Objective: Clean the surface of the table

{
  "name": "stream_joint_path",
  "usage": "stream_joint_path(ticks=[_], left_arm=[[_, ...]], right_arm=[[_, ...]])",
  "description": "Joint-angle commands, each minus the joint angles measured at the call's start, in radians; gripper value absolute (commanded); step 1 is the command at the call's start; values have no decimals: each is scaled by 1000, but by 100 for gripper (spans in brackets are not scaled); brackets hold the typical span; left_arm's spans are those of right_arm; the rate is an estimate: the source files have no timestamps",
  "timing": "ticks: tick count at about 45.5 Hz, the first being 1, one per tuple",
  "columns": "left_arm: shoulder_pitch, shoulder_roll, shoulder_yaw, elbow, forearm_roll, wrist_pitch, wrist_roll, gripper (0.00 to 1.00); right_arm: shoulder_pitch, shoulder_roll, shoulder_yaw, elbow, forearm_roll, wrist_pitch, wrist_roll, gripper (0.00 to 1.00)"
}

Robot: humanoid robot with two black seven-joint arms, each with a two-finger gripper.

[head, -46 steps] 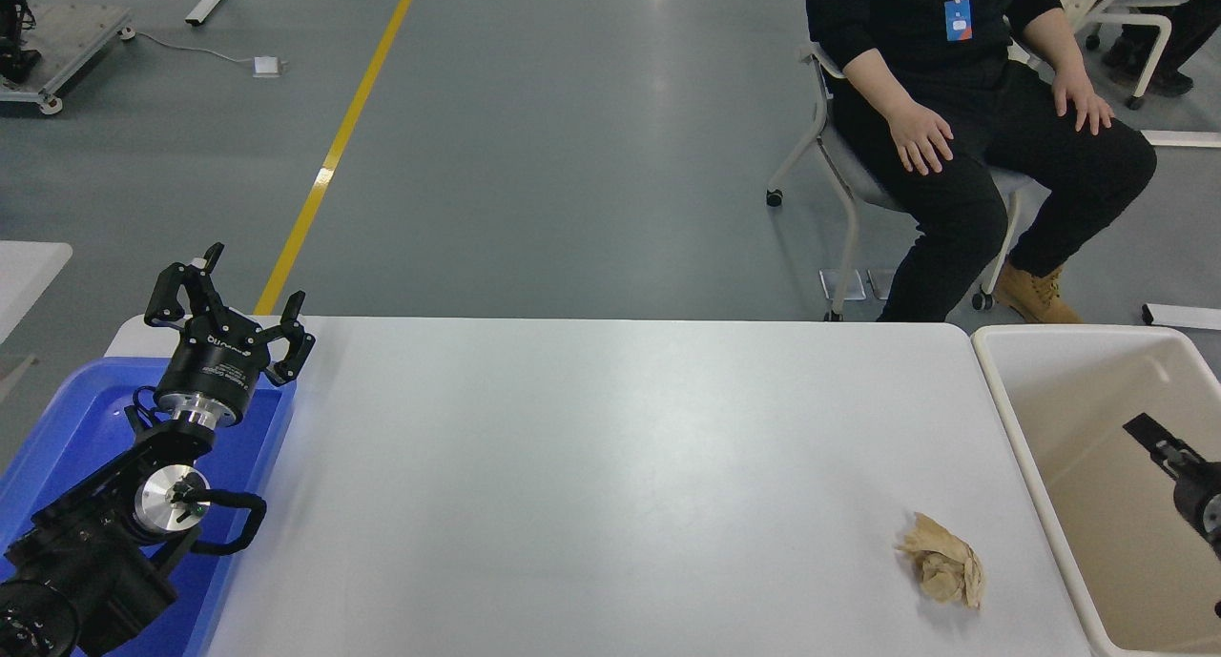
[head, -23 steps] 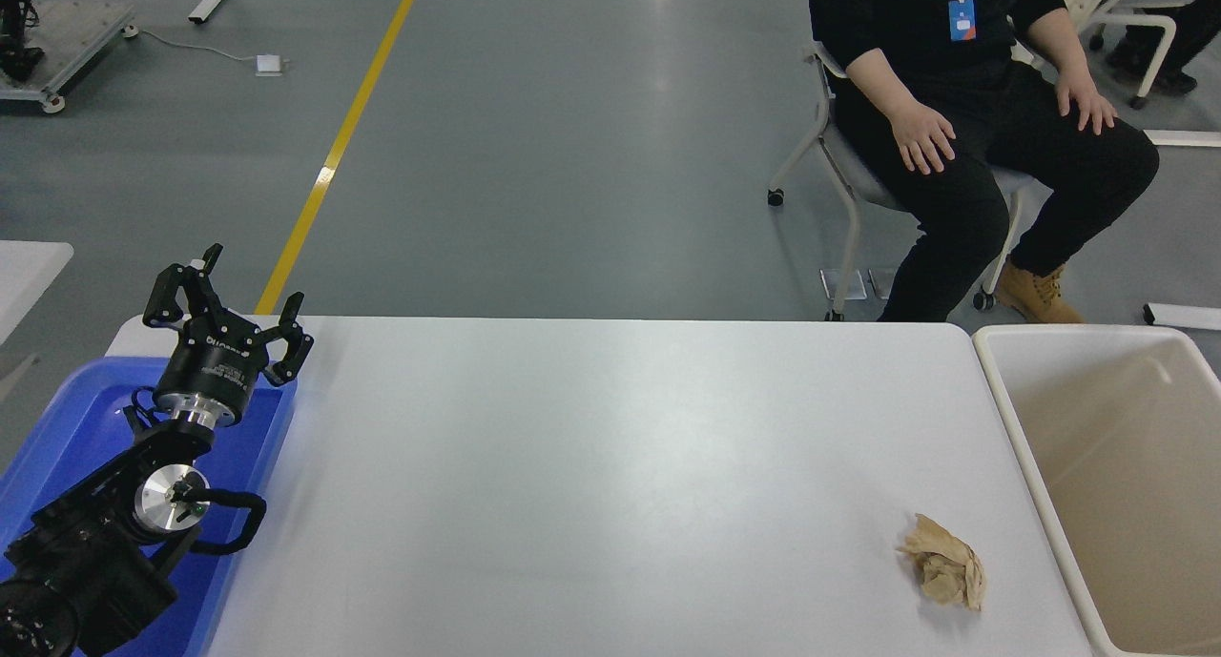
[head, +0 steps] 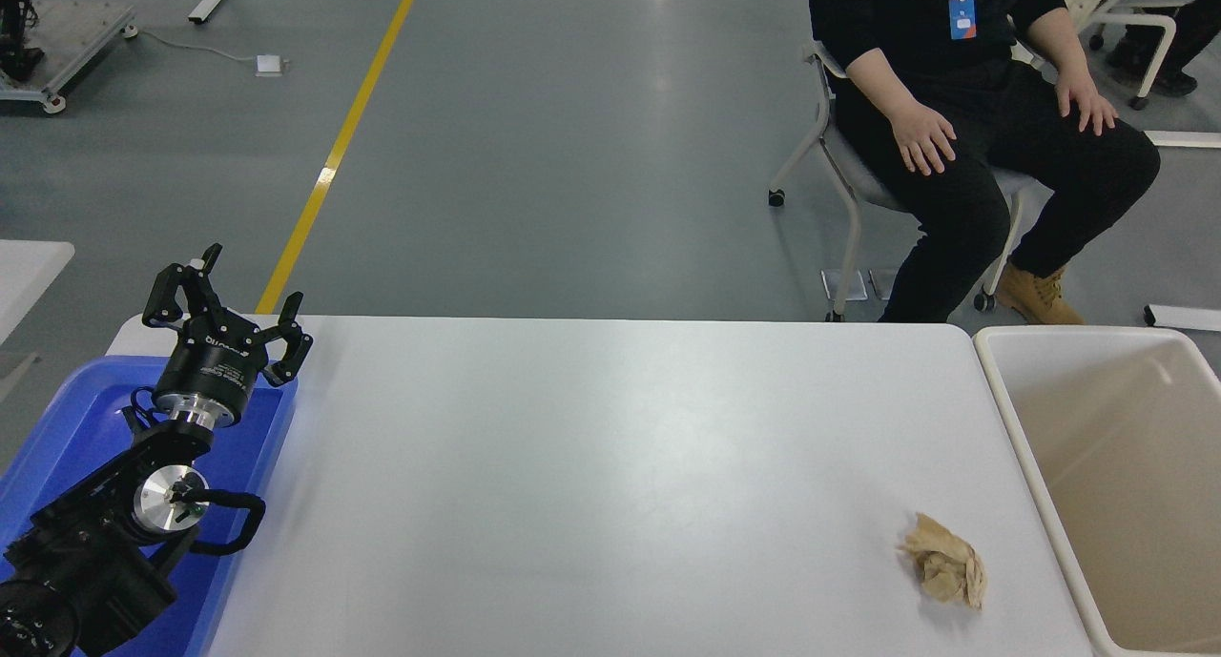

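Observation:
The white table surface fills the lower middle of the head view. A crumpled beige paper wad lies on it near the front right corner. My left gripper is parked at the lower left above the table's left end, open with nothing between its fingers. The right arm is out of view.
A blue tray sits under my left arm at the table's left end. A beige bin stands just off the right edge. A person in black sits on a chair beyond the far right corner, hands on thighs.
The right gripper, seen over the beige bin one second ago, has withdrawn out of view to the right. The paper wad and the left arm have not moved.

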Motion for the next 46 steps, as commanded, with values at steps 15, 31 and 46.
stream_joint_path(ticks=[15, 31, 46], left_arm=[[0, -1, 0, 0, 0, 0, 0, 100], [0, 0, 0, 0, 0, 0, 0, 100], [0, -1, 0, 0, 0, 0, 0, 100]], right_arm=[[-249, 174, 295, 180, 84, 221, -22, 99], [-356, 277, 54, 106, 81, 223, 141, 99], [-336, 311, -64, -1, 92, 220, 232, 99]])
